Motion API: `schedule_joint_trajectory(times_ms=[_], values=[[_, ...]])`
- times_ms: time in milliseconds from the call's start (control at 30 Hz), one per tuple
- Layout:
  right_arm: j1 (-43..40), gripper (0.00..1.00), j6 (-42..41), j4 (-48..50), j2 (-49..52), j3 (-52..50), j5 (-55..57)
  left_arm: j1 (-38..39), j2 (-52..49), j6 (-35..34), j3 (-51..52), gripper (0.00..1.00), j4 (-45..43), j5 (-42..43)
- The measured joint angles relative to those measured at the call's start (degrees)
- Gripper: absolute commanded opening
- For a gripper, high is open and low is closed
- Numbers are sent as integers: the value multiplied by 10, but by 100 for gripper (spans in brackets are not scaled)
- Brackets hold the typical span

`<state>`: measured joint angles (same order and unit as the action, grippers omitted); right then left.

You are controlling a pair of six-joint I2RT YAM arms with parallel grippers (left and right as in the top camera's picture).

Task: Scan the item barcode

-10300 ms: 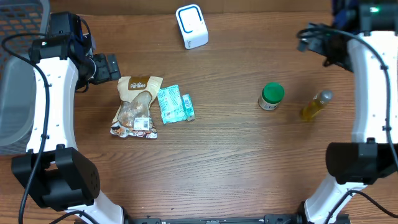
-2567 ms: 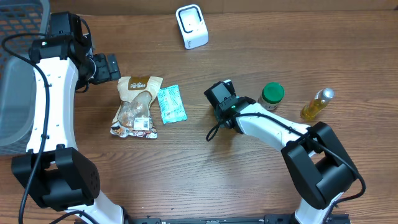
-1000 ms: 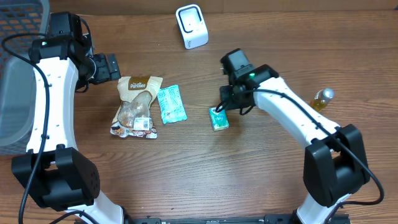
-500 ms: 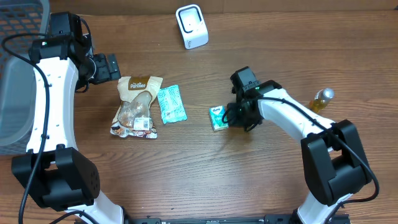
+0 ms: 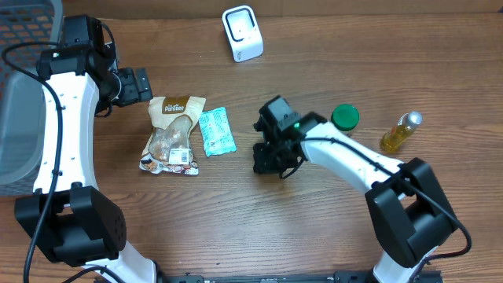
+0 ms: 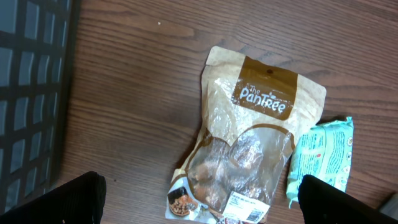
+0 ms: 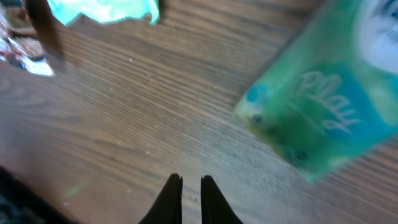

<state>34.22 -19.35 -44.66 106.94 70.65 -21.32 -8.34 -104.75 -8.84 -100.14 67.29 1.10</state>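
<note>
A small green tissue pack (image 7: 323,106) lies on the wood table, ahead and to the right of my right gripper (image 7: 191,179). That gripper is shut with nothing between its fingers. In the overhead view the right gripper (image 5: 267,157) hangs low at mid-table and hides the pack. A brown snack bag (image 5: 173,134) and a teal wipes pack (image 5: 216,131) lie side by side to the left. My left gripper (image 5: 138,83) stays wide open above the bag's upper left, holding nothing. The white scanner (image 5: 242,33) stands at the back of the table.
A green-lidded jar (image 5: 344,118) and a yellow bottle (image 5: 401,132) stand to the right of the right arm. A dark wire basket (image 5: 20,118) sits on the table's left side.
The right gripper has swung left and now sits over the green pack, which lay in plain sight on the table in the overhead view half a second ago. The left arm has not moved.
</note>
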Motion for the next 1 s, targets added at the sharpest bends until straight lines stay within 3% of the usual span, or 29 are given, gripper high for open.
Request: schedule_joint_trajectory(times_ms=[200,467,733,1000], values=[[-72,4,9,-89,1,103,28,0,0,0,0,100,0,0],[-111,4,-13,-133,1,67,115,0,0,0,0,99,0,0],[-76,4,-71,-33,1,-33,106,0,0,0,0,100,0,0],[-1,4,-120,113,1,-53,76,0,0,0,0,100,0,0]])
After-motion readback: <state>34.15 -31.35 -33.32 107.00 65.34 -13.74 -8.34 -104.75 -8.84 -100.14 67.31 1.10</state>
